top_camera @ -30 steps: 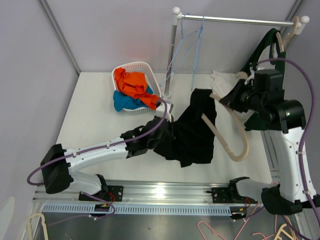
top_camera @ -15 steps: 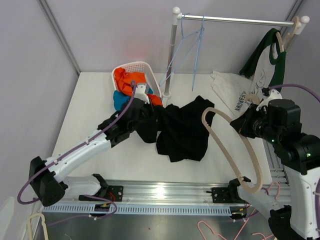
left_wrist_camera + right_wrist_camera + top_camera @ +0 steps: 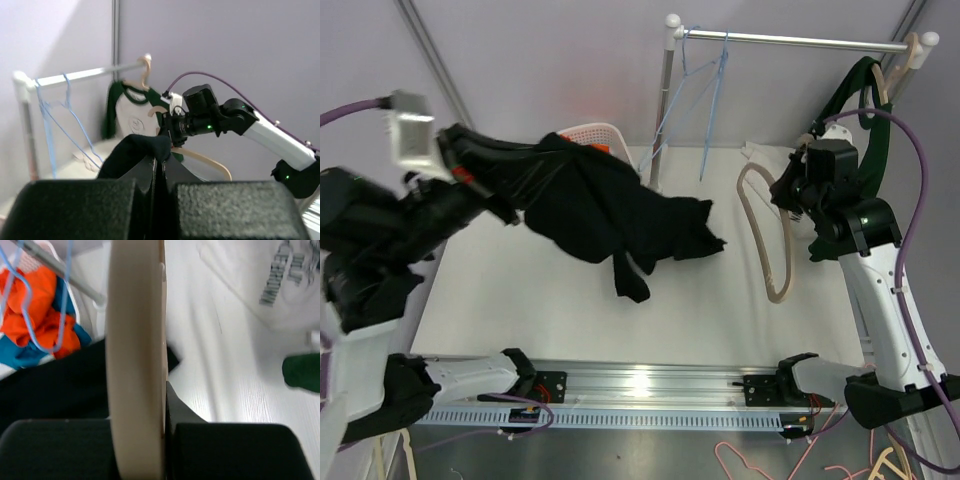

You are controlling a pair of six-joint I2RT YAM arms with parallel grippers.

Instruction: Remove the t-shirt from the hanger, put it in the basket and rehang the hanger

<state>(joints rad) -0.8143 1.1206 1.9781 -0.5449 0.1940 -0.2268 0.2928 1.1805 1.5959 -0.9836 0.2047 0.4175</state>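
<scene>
- Checking the left gripper (image 3: 159, 172) first, we find it clenched on a fold of the black t-shirt (image 3: 600, 205). In the left wrist view the two pads press together with dark cloth pinched between them.
- We see the left arm standing high at the left of the top view. The t-shirt hangs in the air from that grip, stretching to the right with a loose end dangling toward the table (image 3: 700, 320). We cannot tell whether that end touches the table.
- We find the t-shirt off the hanger (image 3: 775, 250). In the top view the two are near each other but apart, with bare table showing between the shirt's right edge and the hanger's loop.
- We find the right gripper (image 3: 139, 432) grasping the beige hanger, its bar clamped between the fingers in the right wrist view.
- The hanger hangs from that grip over the right side of the table, in front of the rail (image 3: 790, 40).
- The t-shirt hides most of the white basket (image 3: 595, 128) in the top view. The right wrist view shows orange cloth (image 3: 35, 300) inside the basket.
- On the rail we note blue hangers (image 3: 716, 95) near the left post and a green and white shirt (image 3: 131, 120) at the right end.
- A white printed cloth (image 3: 280, 280) lies on the table at the back right.
</scene>
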